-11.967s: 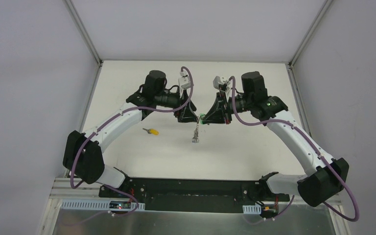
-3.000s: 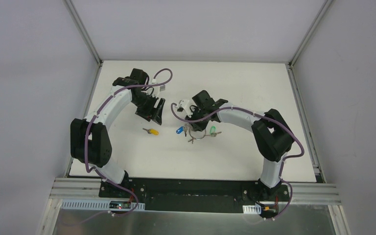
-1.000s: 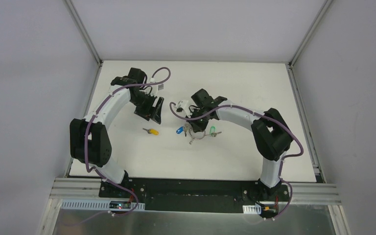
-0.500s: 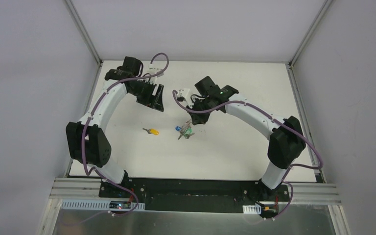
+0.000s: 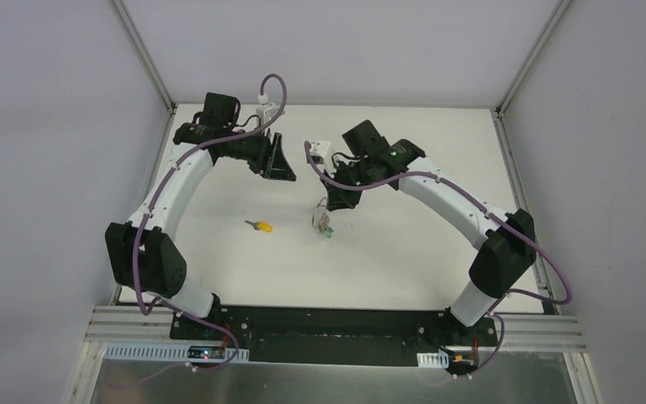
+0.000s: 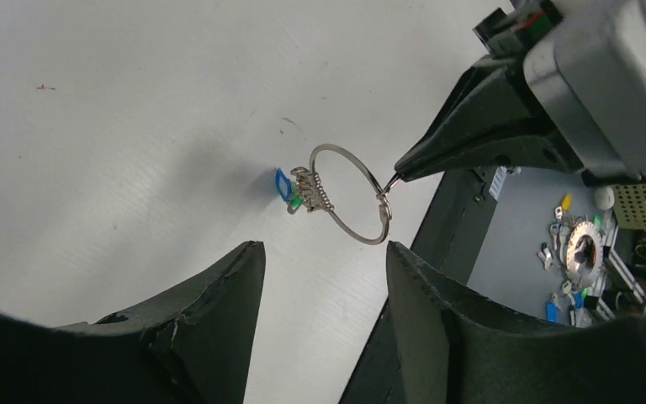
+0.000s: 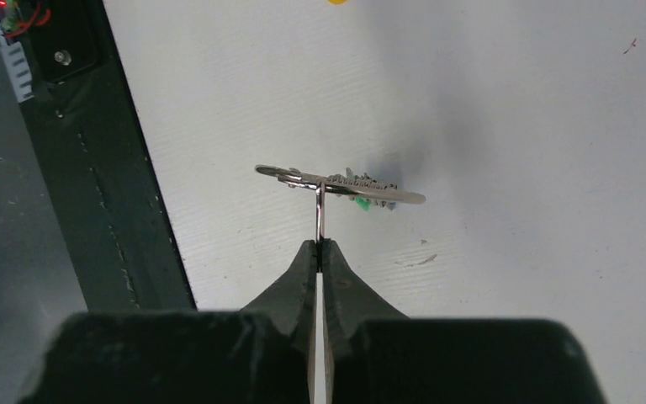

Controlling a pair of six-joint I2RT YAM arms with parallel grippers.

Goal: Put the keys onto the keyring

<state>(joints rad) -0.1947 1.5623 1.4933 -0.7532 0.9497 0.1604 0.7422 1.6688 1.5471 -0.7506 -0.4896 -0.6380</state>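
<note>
White table (image 5: 404,269), black base plate (image 5: 328,324), grey enclosure walls (image 5: 50,126)

The silver keyring (image 7: 336,179) hangs above the table, the green key (image 6: 290,202) bunched on it, while the yellow key (image 5: 260,225) lies apart.

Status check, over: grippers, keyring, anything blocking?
Right gripper shut on keyring, held above table. Left gripper open, empty, facing it. Green key hangs on keyring; yellow key loose on table. Nothing between grippers.

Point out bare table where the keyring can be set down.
Bare: the near strip of the table between the yellow-headed key and the right arm; also the far right corner. Crowded: centre, where the right fingers hold the keyring.
</note>
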